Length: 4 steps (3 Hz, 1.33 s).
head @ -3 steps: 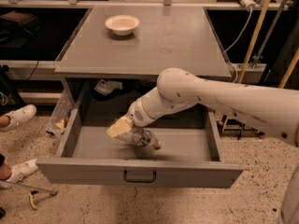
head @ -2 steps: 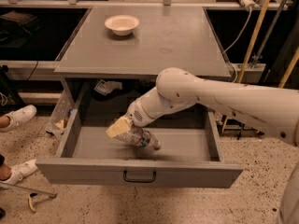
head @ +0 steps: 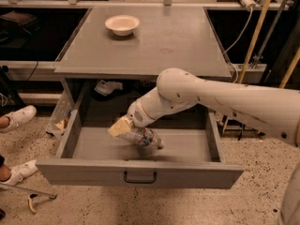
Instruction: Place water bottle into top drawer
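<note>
Inside the open, wide shallow grey metal top drawer (head: 197,168), the gripper (head: 124,128) is found left of the drawer's centre, its jaws opening at the small clear crinkly plastic water bottle (head: 146,137). The bottle's long axis is laid nearly level, cap end toward the drawer's right, just above the drawer floor. The white arm (head: 225,97) is angled in from the drawer's right.

Grey cabinet top (head: 154,46): one white bowl (head: 122,24) on it, back left, upright.
Top drawer (head: 140,172) is open below. Water bottle (head: 143,137) is on its side, low over the drawer floor near mid-width; contact unclear. Gripper (head: 121,126) is inside the drawer at the bottle's left end. Speckled floor (head: 93,210) carries the cabinet, with white sneakers (head: 18,117) at left.
</note>
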Each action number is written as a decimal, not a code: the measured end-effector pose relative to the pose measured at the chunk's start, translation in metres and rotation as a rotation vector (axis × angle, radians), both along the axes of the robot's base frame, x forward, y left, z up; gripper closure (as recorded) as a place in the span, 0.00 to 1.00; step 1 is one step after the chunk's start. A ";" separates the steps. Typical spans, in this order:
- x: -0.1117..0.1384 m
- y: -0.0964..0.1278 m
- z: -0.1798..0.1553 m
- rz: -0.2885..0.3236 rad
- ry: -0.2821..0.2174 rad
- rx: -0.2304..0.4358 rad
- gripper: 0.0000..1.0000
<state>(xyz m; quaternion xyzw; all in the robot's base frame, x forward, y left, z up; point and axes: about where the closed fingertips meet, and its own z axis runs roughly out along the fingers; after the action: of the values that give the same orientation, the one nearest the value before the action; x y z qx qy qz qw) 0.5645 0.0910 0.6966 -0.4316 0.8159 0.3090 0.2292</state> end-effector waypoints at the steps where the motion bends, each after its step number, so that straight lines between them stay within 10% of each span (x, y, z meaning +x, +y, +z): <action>1: 0.000 0.000 0.000 0.000 0.000 0.000 0.00; 4: -0.038 -0.049 0.066 -0.150 0.002 0.007 0.00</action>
<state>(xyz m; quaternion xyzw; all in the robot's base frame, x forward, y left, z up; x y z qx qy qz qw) 0.5269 0.0417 0.7624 -0.3681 0.8451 0.2942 0.2524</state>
